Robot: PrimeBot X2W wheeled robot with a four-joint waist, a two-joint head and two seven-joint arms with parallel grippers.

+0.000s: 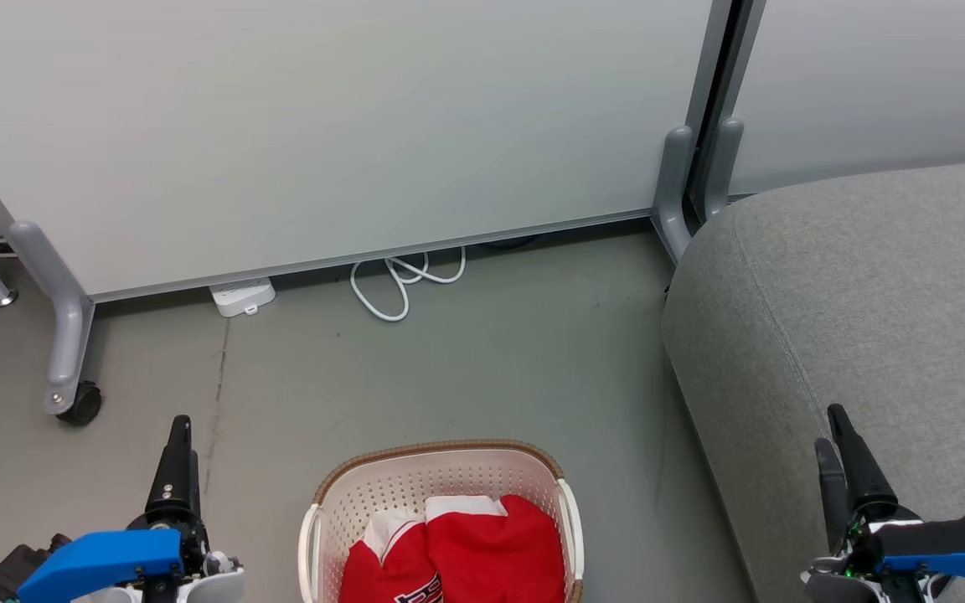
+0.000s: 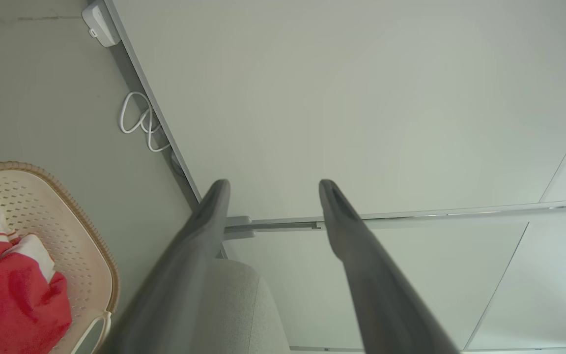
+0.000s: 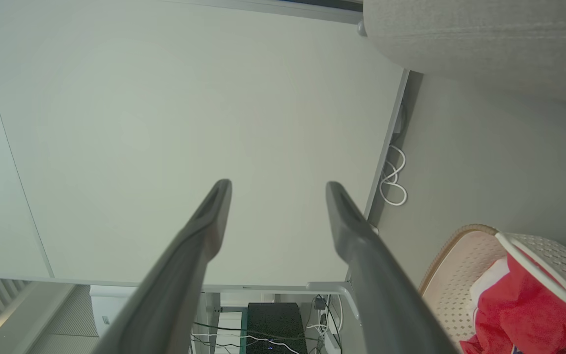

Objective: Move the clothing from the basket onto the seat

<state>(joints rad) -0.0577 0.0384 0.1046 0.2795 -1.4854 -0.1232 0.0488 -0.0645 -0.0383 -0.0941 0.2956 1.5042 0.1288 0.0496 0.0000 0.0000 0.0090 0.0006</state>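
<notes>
Clothing [image 1: 457, 548] heaped in basket [image 1: 441, 481], between left claw [image 1: 181, 427] and right claw [image 1: 828, 427], both parted and empty

The basket [image 1: 441, 448] at bottom centre is open from above, with the red clothing [image 1: 482, 544] lying exposed inside. Bare floor [image 1: 491, 360] gives clear passage between the basket and the seat [image 1: 868, 293] at right of frame, whose top lies bare. Obstacles line the upper frame: the partition panel [image 1: 323, 126], its castered leg [image 1: 68, 335] at left, and a power strip [image 1: 241, 296] and looped white cable [image 1: 403, 285] at its foot.
</notes>
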